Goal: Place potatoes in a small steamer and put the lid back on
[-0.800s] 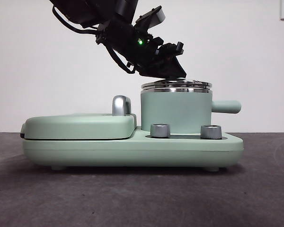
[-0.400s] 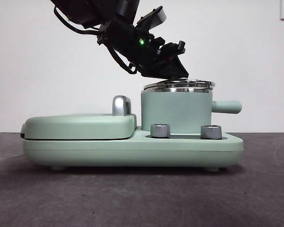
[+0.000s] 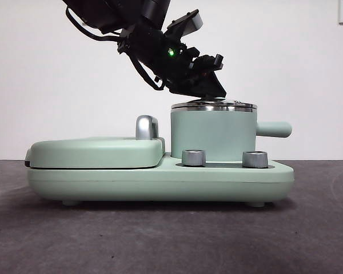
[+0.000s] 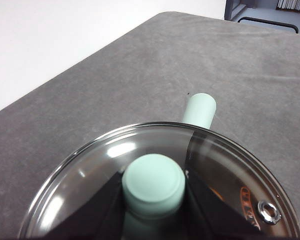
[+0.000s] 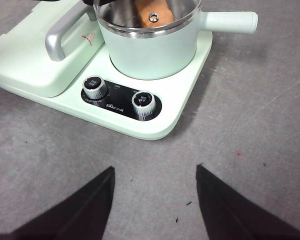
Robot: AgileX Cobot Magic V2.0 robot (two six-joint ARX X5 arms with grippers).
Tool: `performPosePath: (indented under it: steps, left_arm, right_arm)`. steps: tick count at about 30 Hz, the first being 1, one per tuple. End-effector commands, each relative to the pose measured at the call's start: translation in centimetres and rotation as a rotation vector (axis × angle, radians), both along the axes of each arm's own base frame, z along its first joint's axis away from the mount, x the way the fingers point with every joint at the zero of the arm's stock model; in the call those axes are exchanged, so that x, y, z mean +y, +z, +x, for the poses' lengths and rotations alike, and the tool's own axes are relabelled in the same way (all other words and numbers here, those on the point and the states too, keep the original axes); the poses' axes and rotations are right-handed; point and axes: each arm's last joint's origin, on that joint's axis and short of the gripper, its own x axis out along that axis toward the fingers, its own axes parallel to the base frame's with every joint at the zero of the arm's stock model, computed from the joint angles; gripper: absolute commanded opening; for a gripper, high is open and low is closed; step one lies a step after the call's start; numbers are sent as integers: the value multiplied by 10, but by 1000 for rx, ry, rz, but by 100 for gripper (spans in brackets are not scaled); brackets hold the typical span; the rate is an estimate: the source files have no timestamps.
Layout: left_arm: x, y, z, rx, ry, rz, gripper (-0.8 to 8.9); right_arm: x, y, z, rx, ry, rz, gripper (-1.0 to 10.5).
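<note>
Over the small steamer [image 3: 212, 134], your left gripper [image 3: 208, 91] comes down at a slant from the upper left, its jaws closed on the mint-green knob [image 4: 153, 184] of the lid [image 4: 225, 170], one black jaw pressed against each side of it. The lid [image 3: 214, 105] lies level on the pot's steel rim. Through the glass you can see a patch of the orange-brown potatoes [image 5: 149, 11] inside the pot. The steamer's stubby side handle [image 3: 273, 129] sticks out away from the arm. The pot stands on a mint-green cooker base [image 3: 160, 180], beside a flat green griddle cover [image 3: 94, 152] with a silver handle [image 3: 145, 127]; two silver dials [image 5: 142, 100] sit on the base just in front of the pot. Your right gripper [image 5: 154, 200] hangs over bare grey table [image 5: 260, 150] well apart from the cooker, jaws spread wide and holding nothing.
</note>
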Motion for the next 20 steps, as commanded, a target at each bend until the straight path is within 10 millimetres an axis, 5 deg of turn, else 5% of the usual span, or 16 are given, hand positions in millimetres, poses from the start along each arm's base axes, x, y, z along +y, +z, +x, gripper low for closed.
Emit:
performPosePath:
  steps: [1,7,13,20]
  left_arm:
    - [-5,1,1,-28,-7,17,9]
    - [-5,0,1,-18,-9,28,13]
    - [-4,3,0,-27,-9,21,287]
    - [1,27,-8,-45,-2,-17,321]
  right_arm:
    - [0,2,0,-3,-4,9,250]
    - [0,1,0,3,-4,6,250]
    - [0,1,-1,10,-4,3,250]
    - [0,0,-1,12,-4,2,250]
